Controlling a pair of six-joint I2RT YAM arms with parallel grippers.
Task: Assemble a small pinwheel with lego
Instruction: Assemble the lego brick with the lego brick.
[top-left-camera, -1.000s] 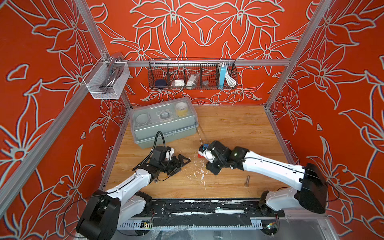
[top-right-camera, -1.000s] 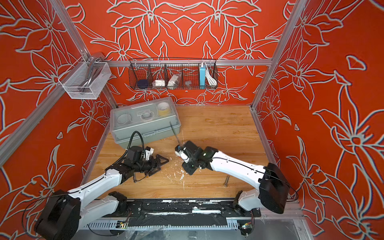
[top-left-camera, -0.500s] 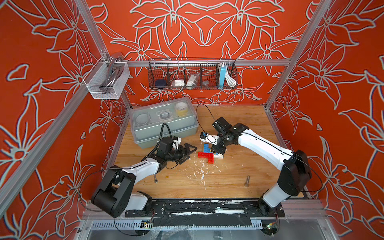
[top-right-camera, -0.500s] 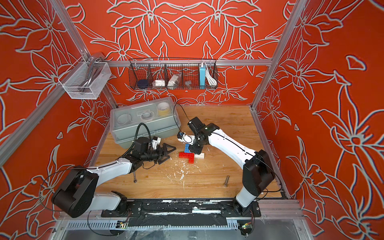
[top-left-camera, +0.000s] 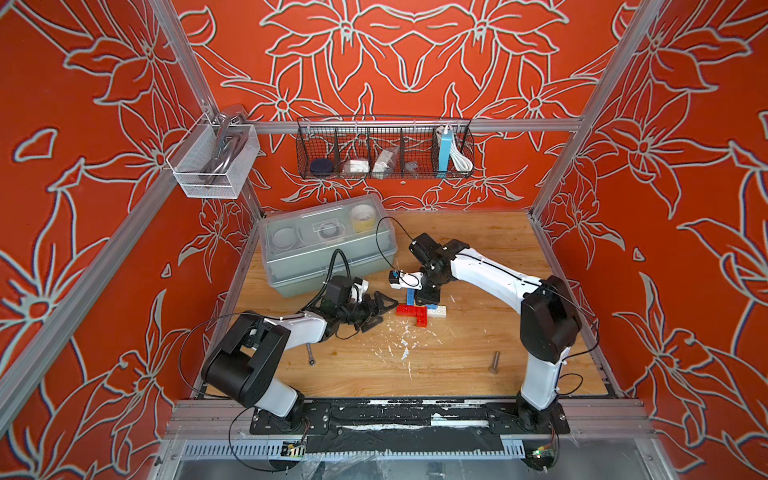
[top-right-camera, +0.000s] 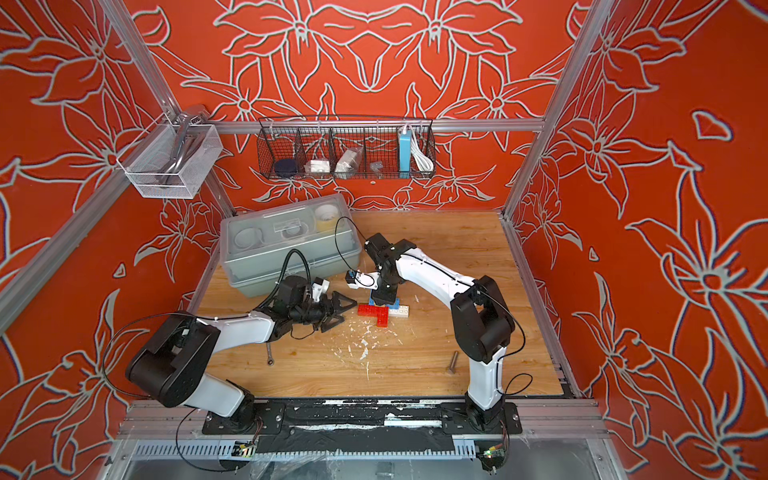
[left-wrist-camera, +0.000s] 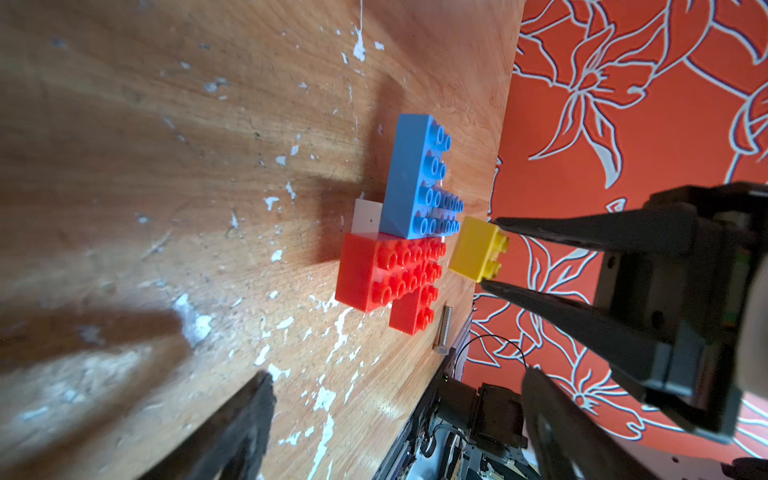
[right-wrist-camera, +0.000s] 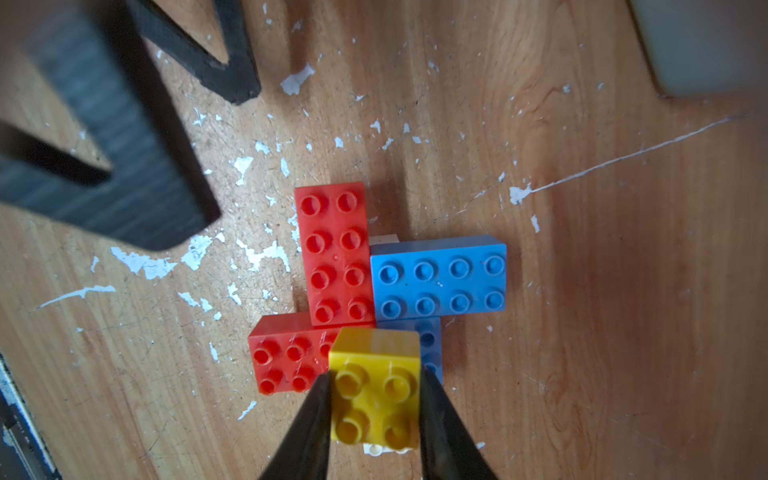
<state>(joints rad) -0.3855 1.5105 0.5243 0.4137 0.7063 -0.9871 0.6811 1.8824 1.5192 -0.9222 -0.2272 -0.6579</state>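
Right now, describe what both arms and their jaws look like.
The two match. The left arm and right arm have glossy white link shells between bulky black joint housings. Thin black cables loop loosely off each wrist. The jaws are matt black, ribbed, open triangular frames that taper to points. No markings are legible.
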